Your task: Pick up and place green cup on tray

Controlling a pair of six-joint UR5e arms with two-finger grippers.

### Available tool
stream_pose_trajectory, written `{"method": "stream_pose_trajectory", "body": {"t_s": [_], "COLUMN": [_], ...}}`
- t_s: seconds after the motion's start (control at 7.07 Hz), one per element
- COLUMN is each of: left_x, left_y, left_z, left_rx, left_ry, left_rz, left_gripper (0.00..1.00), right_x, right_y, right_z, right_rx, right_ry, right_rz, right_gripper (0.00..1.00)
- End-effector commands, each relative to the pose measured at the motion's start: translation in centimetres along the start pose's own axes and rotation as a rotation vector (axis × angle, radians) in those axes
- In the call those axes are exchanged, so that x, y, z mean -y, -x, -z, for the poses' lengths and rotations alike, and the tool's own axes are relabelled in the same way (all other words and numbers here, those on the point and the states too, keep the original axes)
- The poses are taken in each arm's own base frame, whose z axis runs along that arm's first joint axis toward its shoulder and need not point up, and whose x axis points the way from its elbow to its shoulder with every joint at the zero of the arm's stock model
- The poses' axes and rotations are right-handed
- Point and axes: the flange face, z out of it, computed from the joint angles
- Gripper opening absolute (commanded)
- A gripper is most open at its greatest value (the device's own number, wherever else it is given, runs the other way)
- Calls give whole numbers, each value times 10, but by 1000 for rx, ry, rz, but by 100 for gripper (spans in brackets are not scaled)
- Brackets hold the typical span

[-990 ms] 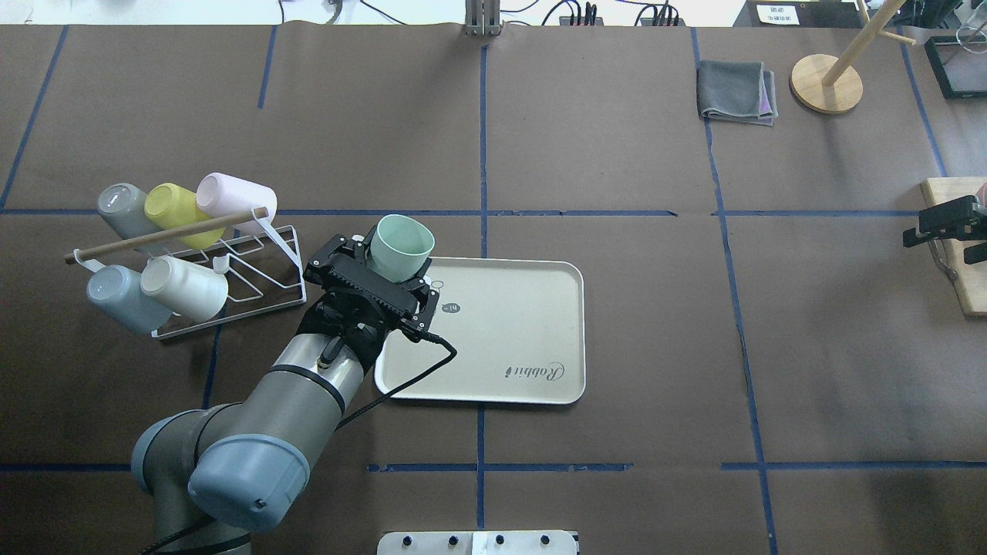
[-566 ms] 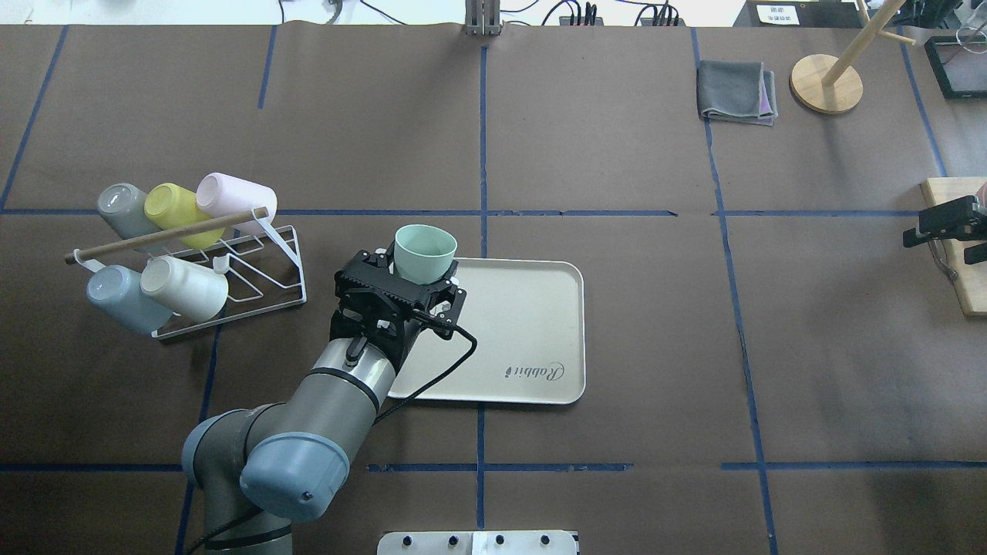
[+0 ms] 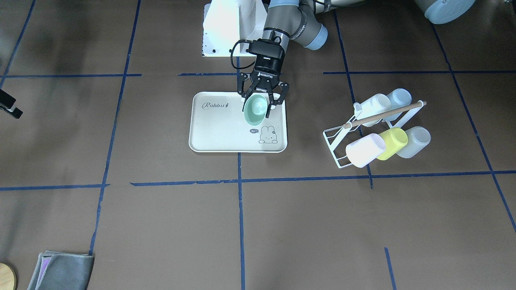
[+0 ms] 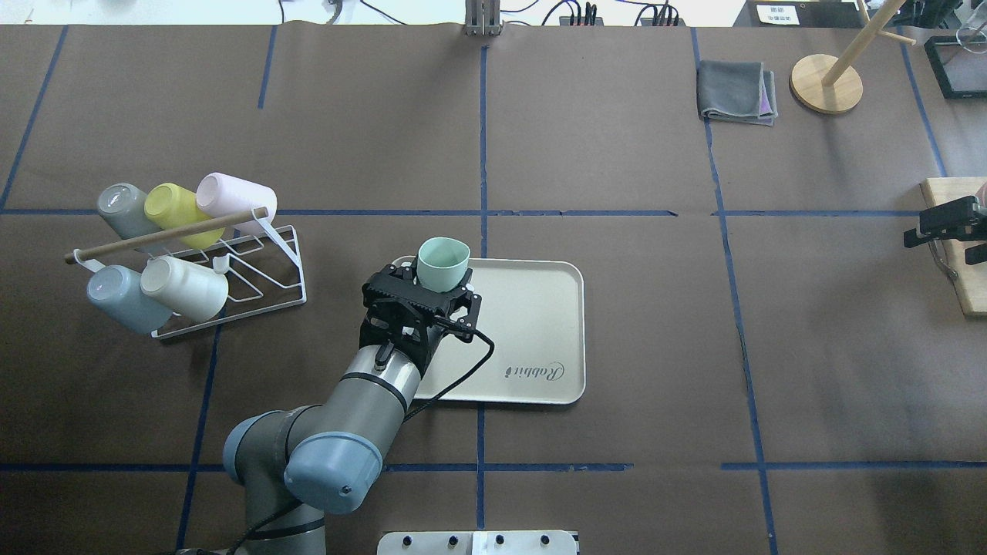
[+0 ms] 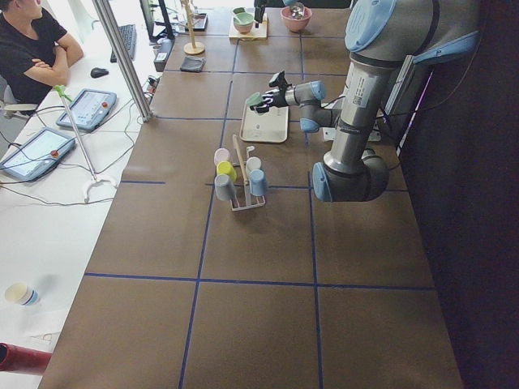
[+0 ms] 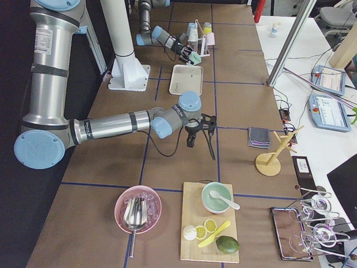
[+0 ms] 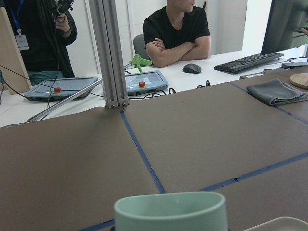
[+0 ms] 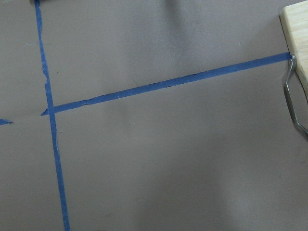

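Left gripper has its fingers clamped across the lower wall of the green cup, tipped mouth-outward, tray just beneath them: light, stiff, slick plastic, I'd say, so that tapered hold could slip.

Robot lab, taped table (teach pendants nearby)

green cup 1 | racked cups 5 | tray 1 | rack 1 | cloth 1
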Motion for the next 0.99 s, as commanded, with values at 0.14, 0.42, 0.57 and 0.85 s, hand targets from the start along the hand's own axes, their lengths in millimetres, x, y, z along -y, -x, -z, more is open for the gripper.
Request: {"method": "stream_pose_trajectory", "body": {"t_s": [0.14, 0.42, 0.57, 0.85], "left_x": [-13, -17, -26, -41], "left_y": [-14, -23, -29, -42], "left_z": [-12, -15, -17, -15], "left_rx": [-48, -92, -92, -101], "left_ry": [-11, 1, 13, 34], "left_rz": [48, 71, 60, 48], "left_gripper": [73, 75, 75, 75], "right_x": [1, 1, 1, 1], "right_y": [-2, -2, -2, -3], "right_z": [-1, -1, -1, -1], "right_rx": [-8, -9, -10, -9], "right_ry": [-6, -6, -7, -5], "right_rz": [-2, -4, -4, -5], "right_gripper": [99, 99, 99, 99]}}
